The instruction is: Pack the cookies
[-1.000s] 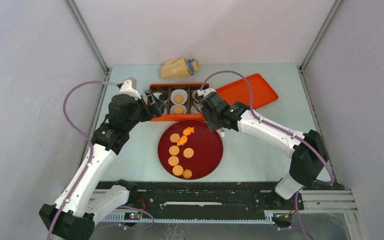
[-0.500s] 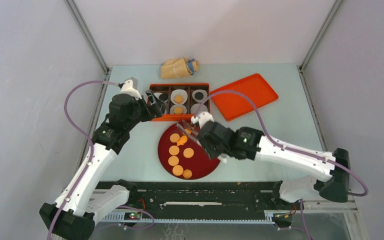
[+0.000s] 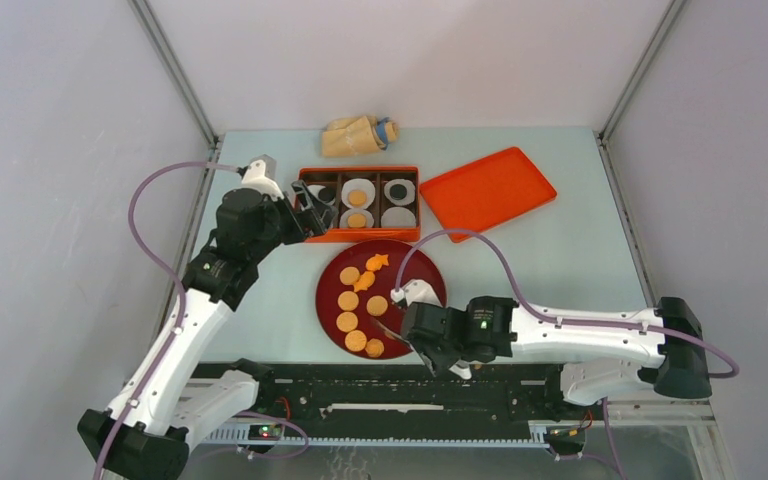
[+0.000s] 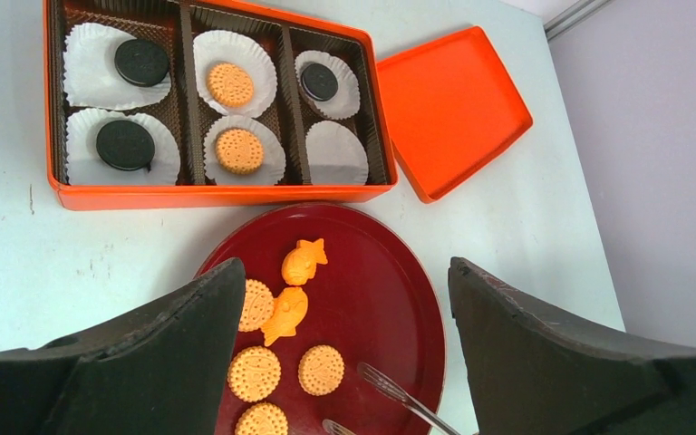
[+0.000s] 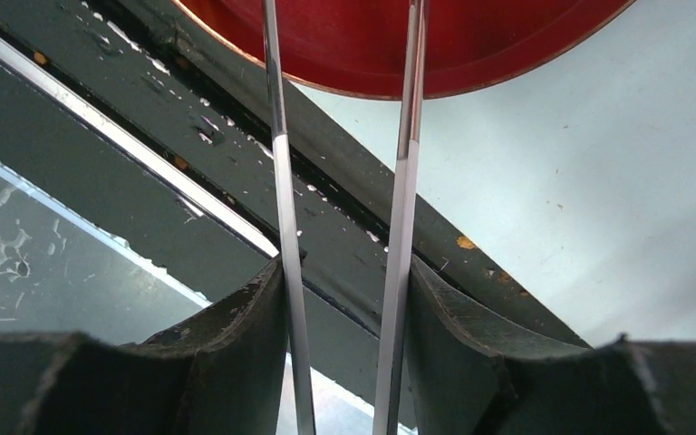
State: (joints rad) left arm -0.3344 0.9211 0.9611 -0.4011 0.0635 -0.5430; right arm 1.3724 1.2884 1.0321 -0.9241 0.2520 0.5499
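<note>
Several round tan cookies (image 3: 348, 300) and two orange fish-shaped pieces (image 3: 364, 281) lie on the left half of the dark red plate (image 3: 415, 285). The orange box (image 3: 358, 203) holds three black cookies (image 4: 141, 62), two tan cookies (image 4: 238, 150) and one empty liner (image 4: 337, 152). My right gripper (image 3: 407, 328) is shut on metal tongs (image 5: 410, 136), whose tips (image 4: 399, 394) are apart over the plate's near right part, next to a tan cookie (image 4: 321, 369). My left gripper (image 4: 343, 272) is open and empty, held above the table beside the box's left end.
The orange lid (image 3: 487, 192) lies to the right of the box. A tan bag (image 3: 358, 135) lies at the back. The black rail at the table's near edge (image 5: 236, 172) runs just below the plate, under my right wrist.
My right arm has swung with the tongs from the box's right end back to the plate's near right edge. A black cookie now shows in the box's far right cell. The left arm has not moved.
</note>
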